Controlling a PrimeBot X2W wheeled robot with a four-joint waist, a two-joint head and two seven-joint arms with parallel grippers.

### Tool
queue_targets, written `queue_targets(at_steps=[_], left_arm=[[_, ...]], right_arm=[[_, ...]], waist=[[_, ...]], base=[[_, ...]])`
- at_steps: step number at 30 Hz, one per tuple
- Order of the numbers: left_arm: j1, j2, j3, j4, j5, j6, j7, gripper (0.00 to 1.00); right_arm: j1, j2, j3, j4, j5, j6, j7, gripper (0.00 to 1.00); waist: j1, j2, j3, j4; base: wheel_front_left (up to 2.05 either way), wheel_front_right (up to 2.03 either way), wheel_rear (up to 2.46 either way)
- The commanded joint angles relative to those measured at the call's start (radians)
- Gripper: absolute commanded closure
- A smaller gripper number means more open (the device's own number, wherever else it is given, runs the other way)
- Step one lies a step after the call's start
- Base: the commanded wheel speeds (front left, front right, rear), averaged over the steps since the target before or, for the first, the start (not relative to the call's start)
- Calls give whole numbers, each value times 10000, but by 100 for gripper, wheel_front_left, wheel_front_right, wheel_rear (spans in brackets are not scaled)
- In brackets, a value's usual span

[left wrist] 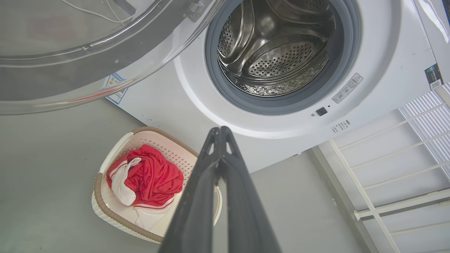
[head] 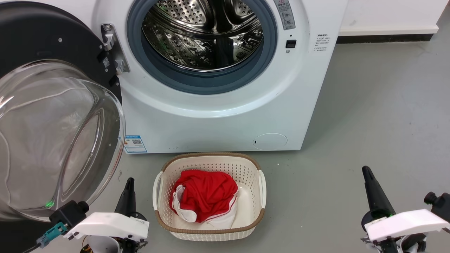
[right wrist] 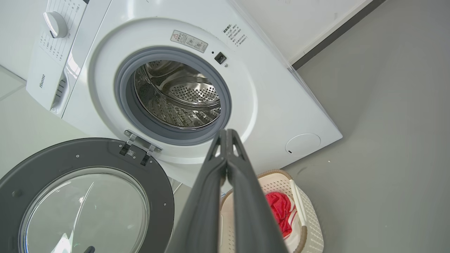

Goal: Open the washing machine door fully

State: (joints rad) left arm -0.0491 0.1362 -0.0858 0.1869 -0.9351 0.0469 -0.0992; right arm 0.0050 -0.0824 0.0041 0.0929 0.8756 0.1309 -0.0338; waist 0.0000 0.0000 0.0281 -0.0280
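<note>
The large round glossy black washing machine door (head: pixel 52 140) with bulging glass bowl stands swung out left of the grey-ringed steel drum opening (head: pixel 202 42); the left pincer (head: pixel 129 186) sits closed and empty near the bowl, the right pincer (head: pixel 367 175) likewise, well apart; any last widening likely wants a slow push on the black rim, not the glass.

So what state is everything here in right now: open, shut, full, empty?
washing machine door: swung wide open on its hinge.
drum: empty.
small round flap: closed.
basket: holds a red and white garment.
left pincer: shut, holding nothing.
right pincer: shut, holding nothing.
</note>
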Motion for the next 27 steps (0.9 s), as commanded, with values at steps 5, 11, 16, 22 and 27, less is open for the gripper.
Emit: queue_targets(at_steps=[5, 11, 16, 22, 27], left_arm=[[-312, -50, 211, -28, -768, -223, 180, 100], [-331, -101, 360, 32, -1444, -392, 354, 100], [-364, -147, 488, 80, -1974, -523, 499, 100], [-394, -197, 599, 131, -2479, -658, 631, 100], [-426, -246, 721, 176, -2960, -772, 770, 100]], right_arm=[[-329, -76, -78, 63, 872, 0, 97, 100], [-408, -85, -128, 212, 1622, 0, 192, 100], [-481, -89, -174, 332, 2209, -1, 268, 100], [-559, -89, -218, 452, 2769, -1, 348, 100], [-599, -87, -265, 560, 3298, 0, 421, 100]], waist=[[0, 0, -16, 19], [0, 0, -35, 39], [0, 0, -50, 57], [0, 0, -66, 74], [0, 0, -81, 91]], base=[[0, 0, 0], [0, 0, 0], [0, 0, 0], [0, 0, 0], [0, 0, 0]])
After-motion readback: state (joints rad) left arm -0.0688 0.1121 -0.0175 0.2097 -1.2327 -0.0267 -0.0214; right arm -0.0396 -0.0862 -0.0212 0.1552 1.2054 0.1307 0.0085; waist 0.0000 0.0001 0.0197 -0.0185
